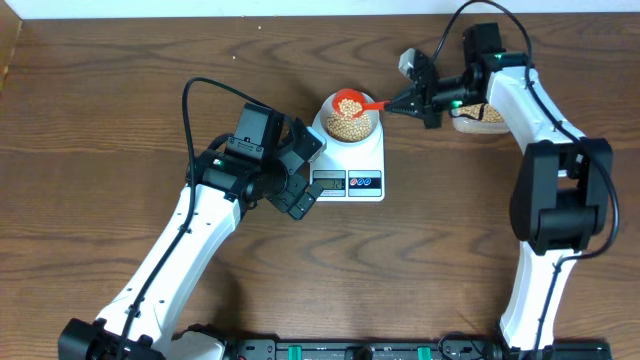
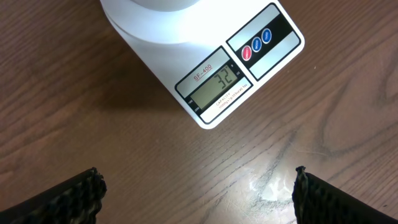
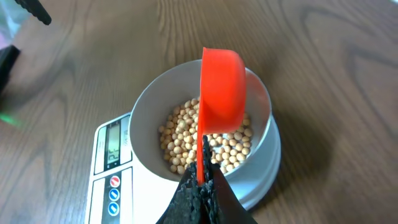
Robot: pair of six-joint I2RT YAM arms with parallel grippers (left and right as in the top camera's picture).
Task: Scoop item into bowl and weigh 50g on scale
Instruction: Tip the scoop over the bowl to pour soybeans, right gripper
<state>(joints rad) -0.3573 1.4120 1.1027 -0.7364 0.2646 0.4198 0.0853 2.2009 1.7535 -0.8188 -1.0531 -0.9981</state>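
Observation:
The white scale (image 1: 368,158) sits mid-table; its display (image 2: 214,86) reads 32. The pale bowl (image 1: 352,132) stands on it, holding tan beans (image 1: 350,123); the right wrist view shows the bowl (image 3: 147,106) and the beans (image 3: 180,137) too. My right gripper (image 1: 405,102) is shut on the handle of a red scoop (image 1: 349,101), held tipped on its side over the bowl; the scoop also shows in the right wrist view (image 3: 221,90). My left gripper (image 1: 303,168) is open and empty, just left of the scale, above bare table.
A clear tub of beans (image 1: 478,119) lies behind the right arm at the back right. The table's far edge runs along the top. The left wrist view shows the scale's corner (image 2: 264,43) and wood below it.

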